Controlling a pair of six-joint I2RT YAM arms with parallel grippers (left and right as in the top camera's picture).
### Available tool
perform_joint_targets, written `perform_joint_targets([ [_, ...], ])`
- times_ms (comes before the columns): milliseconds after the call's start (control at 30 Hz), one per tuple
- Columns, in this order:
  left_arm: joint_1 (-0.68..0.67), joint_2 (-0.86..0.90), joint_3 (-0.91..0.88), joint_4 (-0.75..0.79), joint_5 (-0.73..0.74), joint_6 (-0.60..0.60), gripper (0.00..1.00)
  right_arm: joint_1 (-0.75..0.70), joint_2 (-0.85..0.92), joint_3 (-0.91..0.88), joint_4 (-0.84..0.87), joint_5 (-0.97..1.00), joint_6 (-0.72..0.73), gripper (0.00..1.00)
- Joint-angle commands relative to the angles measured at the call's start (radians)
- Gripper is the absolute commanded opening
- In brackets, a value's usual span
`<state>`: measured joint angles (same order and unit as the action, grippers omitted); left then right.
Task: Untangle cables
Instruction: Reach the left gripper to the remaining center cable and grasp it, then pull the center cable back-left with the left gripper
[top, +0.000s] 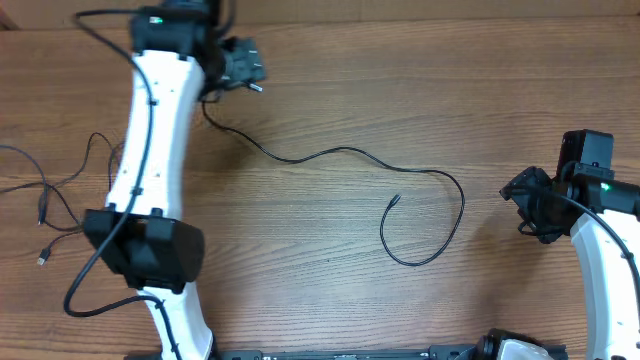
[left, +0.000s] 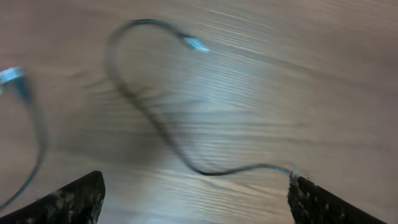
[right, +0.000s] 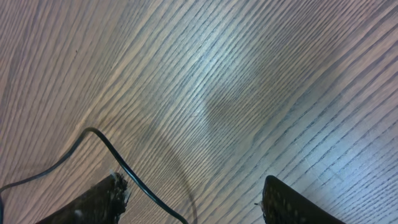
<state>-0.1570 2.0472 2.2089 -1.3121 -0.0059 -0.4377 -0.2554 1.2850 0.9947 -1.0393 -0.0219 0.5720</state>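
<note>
Left arm reaches up the left side of the overhead frame. The left gripper (top: 240, 68) is at upper left, jaws wide apart. The right gripper (top: 524, 205) is at the right edge, jaws also apart. The long cable (top: 330, 152) lies on the bench (top: 420, 60), running left to right into a loop at centre, its free end pointing up. More cables (top: 45, 195) bunch at the far left. The left wrist view shows a silver plug (left: 196, 43).
</note>
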Motion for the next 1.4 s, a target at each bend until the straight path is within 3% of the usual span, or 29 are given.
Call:
perform_joint_targets([
  [0,-0.112,0.010,-0.071,0.072,0.056,0.201,1.00,-0.004,-0.014,0.020,0.005,0.001,-0.003,0.68],
  [300,-0.308,0.010,-0.283,0.275,0.058,0.526,1.00,-0.004,-0.014,0.020,0.005,0.001,-0.003,0.69],
  [367,-0.332,0.010,-0.330,0.336,0.058,0.553,1.00,-0.004,-0.014,0.020,0.005,0.001,-0.003,0.69],
  [700,-0.382,0.038,-0.476,0.599,0.064,0.552,1.00,-0.004,-0.014,0.020,0.000,0.001,-0.003,0.69],
  [1367,-0.388,0.215,-0.481,0.618,0.116,0.550,0.95,-0.004,-0.014,0.020,-0.003,0.001,-0.003,0.69],
])
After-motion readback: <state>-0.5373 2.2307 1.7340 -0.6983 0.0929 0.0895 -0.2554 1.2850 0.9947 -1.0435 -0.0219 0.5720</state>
